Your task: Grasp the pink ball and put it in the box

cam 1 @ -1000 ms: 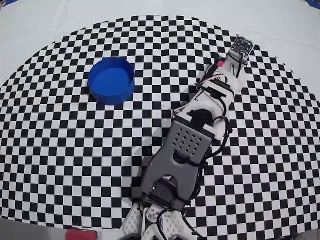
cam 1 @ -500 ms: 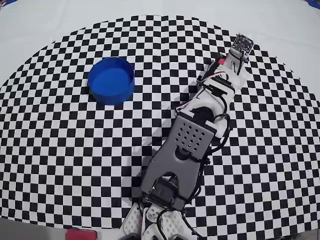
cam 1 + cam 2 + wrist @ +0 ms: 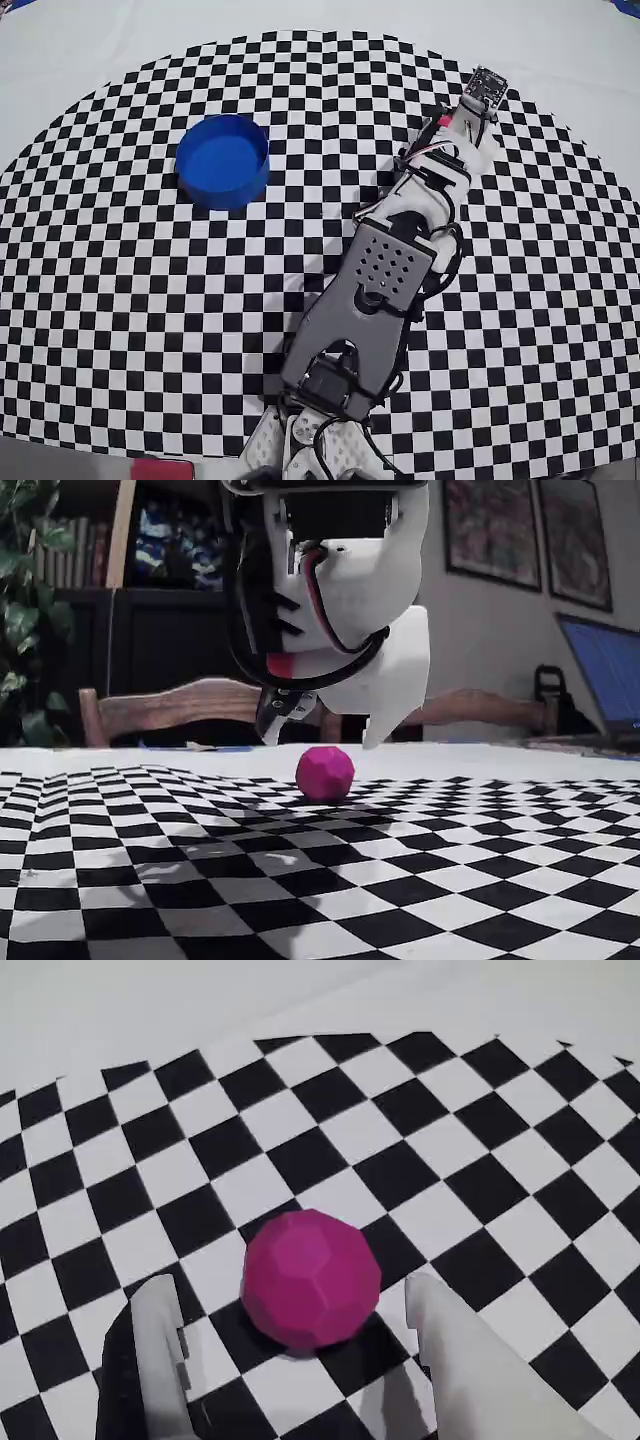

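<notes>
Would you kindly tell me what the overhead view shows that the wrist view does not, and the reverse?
Only the overhead view shows the blue box, empty, left of the arm, which stretches toward the cloth's far right edge. Only the wrist view shows the pink ball resting on the cloth, between the fingers of the open pincer, untouched by either; from overhead the arm hides it. Both show the checkered cloth.

The pink ball [image 3: 312, 1278] shows a faceted, matt surface, no shine on it. The gripper [image 3: 300, 1360] fingers [image 3: 465, 1360] look like smooth white plastic, faintly satin. Under them, the checkered mat [image 3: 420, 1140] reads flat and matt, like printed cloth or paper. The blue box [image 3: 223, 160] looks like smooth plastic, and the chair back [image 3: 170, 705] like polished wood.
</notes>
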